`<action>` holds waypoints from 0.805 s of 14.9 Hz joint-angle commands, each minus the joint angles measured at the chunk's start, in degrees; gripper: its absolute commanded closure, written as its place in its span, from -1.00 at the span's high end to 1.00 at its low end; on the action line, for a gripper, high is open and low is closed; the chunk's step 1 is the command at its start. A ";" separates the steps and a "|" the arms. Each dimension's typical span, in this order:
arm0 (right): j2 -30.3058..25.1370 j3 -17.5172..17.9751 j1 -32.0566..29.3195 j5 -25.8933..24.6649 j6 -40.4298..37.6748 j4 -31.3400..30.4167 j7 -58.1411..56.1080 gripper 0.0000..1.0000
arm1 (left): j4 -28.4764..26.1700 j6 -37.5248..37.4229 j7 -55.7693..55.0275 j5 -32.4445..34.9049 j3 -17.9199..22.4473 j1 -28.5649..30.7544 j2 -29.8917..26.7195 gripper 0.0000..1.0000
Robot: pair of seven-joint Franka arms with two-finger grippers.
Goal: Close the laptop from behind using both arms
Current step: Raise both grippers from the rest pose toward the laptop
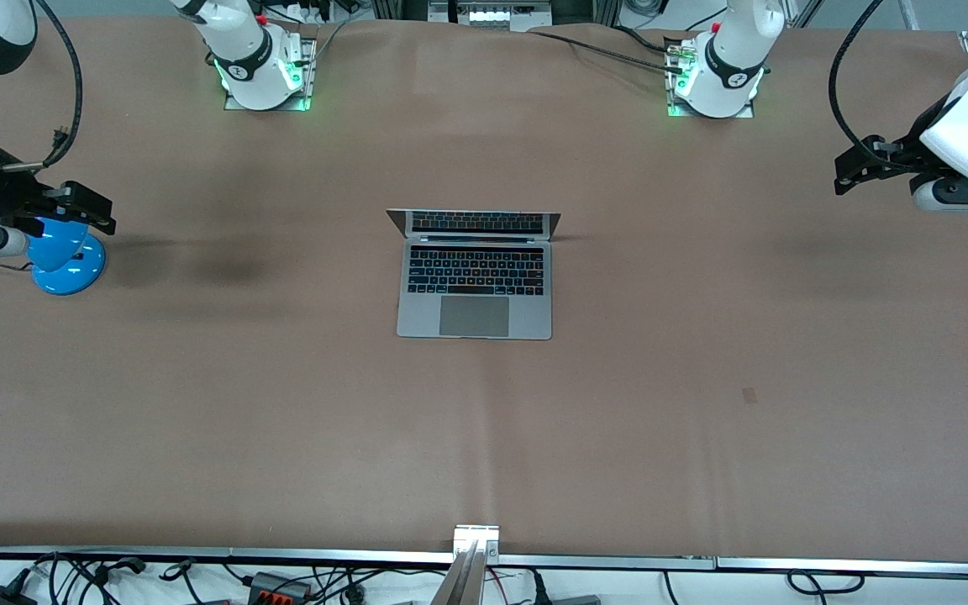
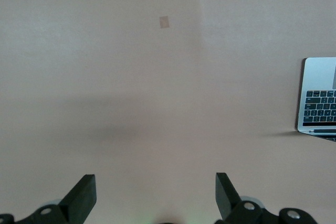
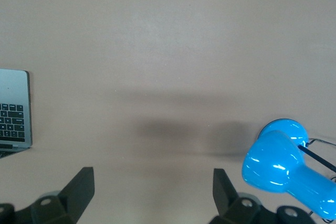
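Observation:
The silver-grey laptop (image 1: 475,281) lies open in the middle of the table, its screen (image 1: 474,223) tilted back toward the arms' bases and its trackpad toward the front camera. One edge of it shows in the left wrist view (image 2: 319,97) and in the right wrist view (image 3: 14,109). My left gripper (image 1: 849,174) hangs open and empty above the table at the left arm's end, well away from the laptop; it also shows in the left wrist view (image 2: 156,192). My right gripper (image 1: 91,212) hangs open and empty at the right arm's end; it also shows in the right wrist view (image 3: 153,190).
A blue desk lamp (image 1: 65,256) stands on the table under the right gripper and shows in the right wrist view (image 3: 283,166). A small tape patch (image 1: 749,394) lies on the brown table cover. A metal rail and cables (image 1: 476,559) run along the table's front edge.

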 commanded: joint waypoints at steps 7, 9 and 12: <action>0.40 -0.11 0.40 0.26 -1.93 3.05 0.88 1.00 | 0.75 -0.52 -0.10 0.20 0.02 -0.16 0.51 1.00; 0.57 -0.02 0.40 0.95 -2.10 3.05 0.88 1.00 | 1.10 -0.79 -0.45 0.20 0.02 -0.07 2.27 1.00; 1.10 -0.19 -0.12 2.37 -4.38 3.14 0.10 1.00 | 1.45 -1.13 -0.45 0.29 0.02 0.10 4.82 1.00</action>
